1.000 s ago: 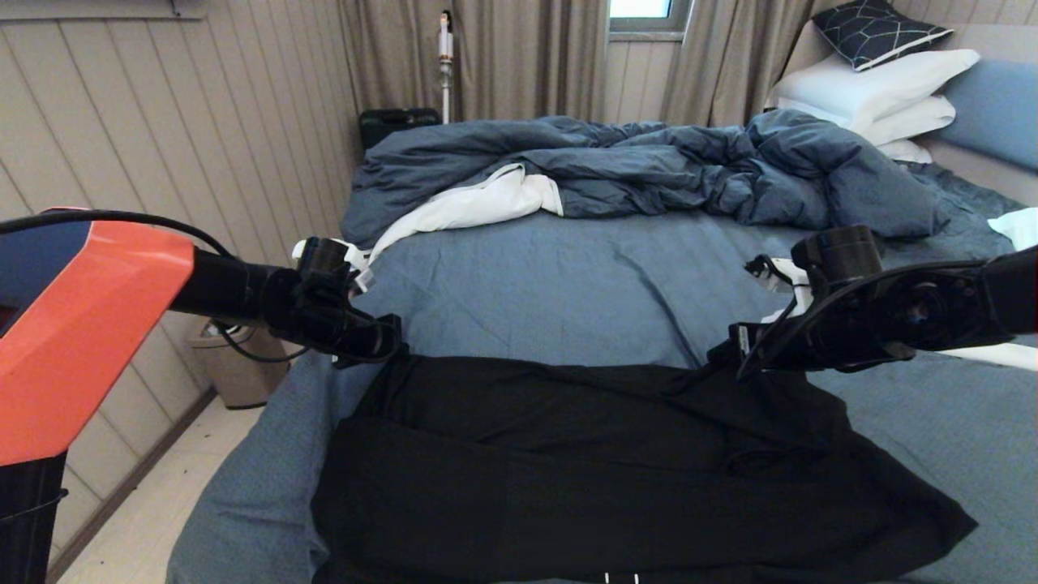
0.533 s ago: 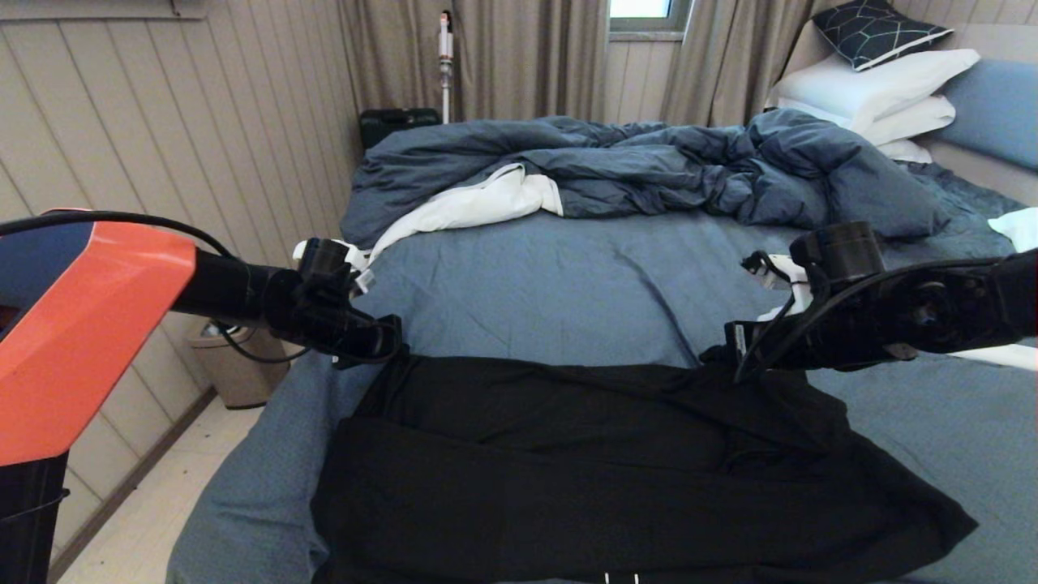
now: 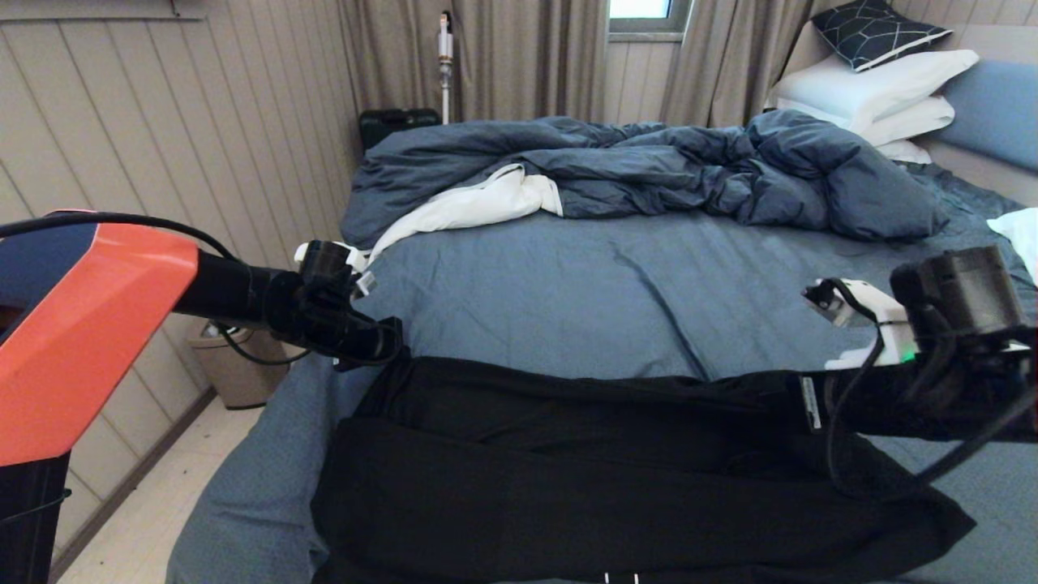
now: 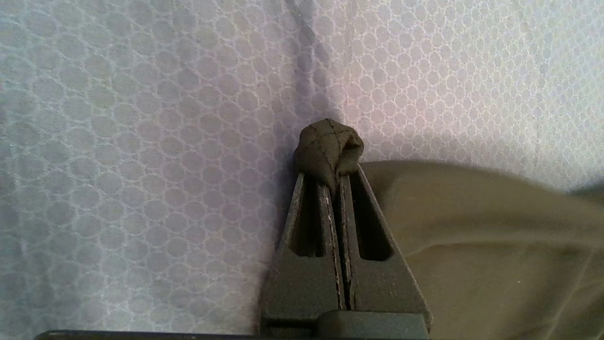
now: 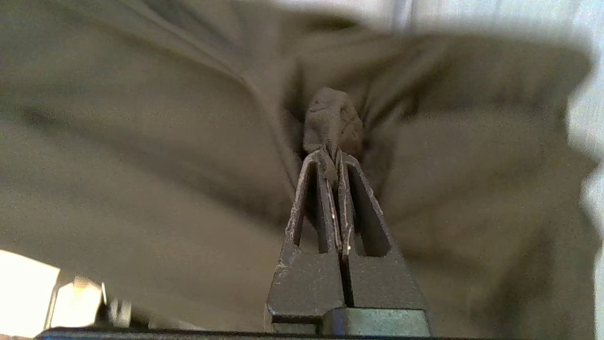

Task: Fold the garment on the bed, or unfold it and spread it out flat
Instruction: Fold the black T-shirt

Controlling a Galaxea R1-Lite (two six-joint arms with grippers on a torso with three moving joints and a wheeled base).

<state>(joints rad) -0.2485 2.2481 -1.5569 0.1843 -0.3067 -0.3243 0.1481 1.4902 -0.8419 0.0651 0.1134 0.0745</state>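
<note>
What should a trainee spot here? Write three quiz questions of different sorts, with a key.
1. True or false: the left gripper and the right gripper are each shut on the T-shirt.
2. What lies rumpled at the far side of the bed? A: duvet. B: towel. C: coat.
3. Which gripper holds the T-shirt on the side nearer the panelled wall?

Key: 1 true. 2 A. 3 left.
</note>
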